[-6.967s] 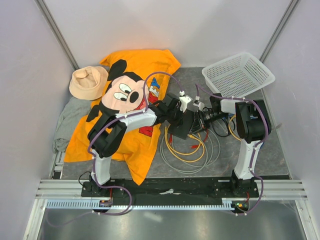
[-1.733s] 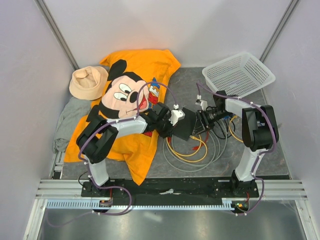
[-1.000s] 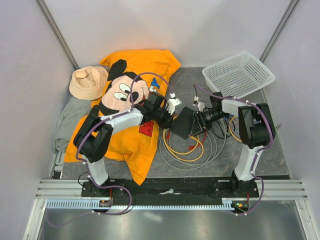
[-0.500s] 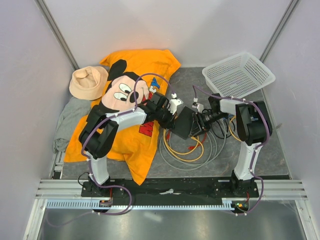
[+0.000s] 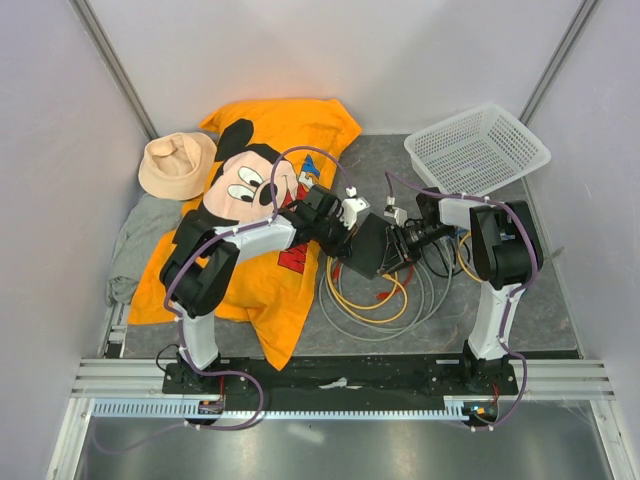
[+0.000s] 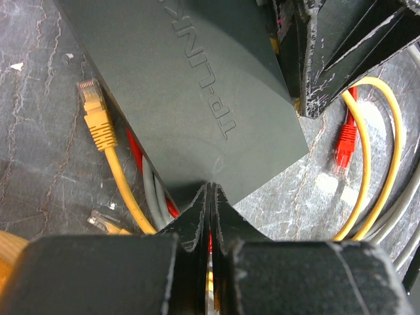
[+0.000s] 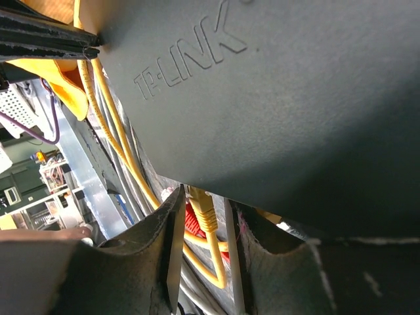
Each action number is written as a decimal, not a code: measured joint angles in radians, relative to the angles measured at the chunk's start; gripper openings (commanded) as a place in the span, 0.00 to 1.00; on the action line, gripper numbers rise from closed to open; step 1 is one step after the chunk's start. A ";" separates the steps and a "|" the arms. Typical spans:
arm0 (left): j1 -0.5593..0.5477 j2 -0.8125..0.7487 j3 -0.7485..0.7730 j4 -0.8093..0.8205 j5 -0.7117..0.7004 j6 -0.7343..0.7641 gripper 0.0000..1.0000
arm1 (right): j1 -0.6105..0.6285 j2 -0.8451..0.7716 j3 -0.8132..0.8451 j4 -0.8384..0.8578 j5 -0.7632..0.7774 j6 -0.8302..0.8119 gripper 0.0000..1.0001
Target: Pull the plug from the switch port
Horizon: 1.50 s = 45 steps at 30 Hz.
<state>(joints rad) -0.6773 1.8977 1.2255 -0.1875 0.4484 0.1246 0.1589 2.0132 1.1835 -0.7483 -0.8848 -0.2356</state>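
White walls all round, and a dark grey tabletop [image 5: 560,310] under the lot. Starting at the near edge: both arms are bolted to a metal rail [image 5: 340,372]. Just beyond it sits a loose coil of yellow and grey cables [image 5: 380,312], with a spare yellow plug [image 6: 95,115] and a red plug [image 6: 346,141] lying free.

Now the middle of the tabletop, and that's the action. The switch [image 5: 375,248] is tipped up over the coil, between the two arms. The left claw [image 6: 210,187] is clenched, tips pressed together right at the switch's corner; whether it actually nips the edge, I can't tell. The right claw [image 7: 202,197] comes in from under the opposite edge, jaws apart, with a yellow plug [image 7: 202,216] sitting between them, not clamped as far as I can see.

Raised lettering on the lid reads TP-LINK [image 7: 190,56]; nothing else is legible.

My read: the box is light, stiff plastic with a smooth matte skin, so it will likely slide unless braced. Take the plug by its hard body, latch squeezed, not by the soft cable.

Further back, an orange Mickey Mouse shirt [image 5: 300,125] covers the left side, with a beige hat [image 5: 176,165] at the far left and a white mesh basket [image 5: 478,148] in the far right corner.
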 measured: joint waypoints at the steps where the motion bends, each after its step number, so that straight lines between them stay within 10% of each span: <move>1: -0.001 0.001 0.000 0.003 0.000 0.000 0.02 | 0.001 0.000 0.000 0.001 0.002 0.003 0.39; 45: -0.013 0.006 0.002 0.019 -0.010 0.000 0.02 | 0.031 -0.071 -0.070 0.106 0.068 0.089 0.10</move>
<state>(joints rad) -0.6907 1.9034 1.2274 -0.1688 0.4385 0.1242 0.1894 1.9419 1.1133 -0.6422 -0.8173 -0.1463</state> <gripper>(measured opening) 0.022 0.229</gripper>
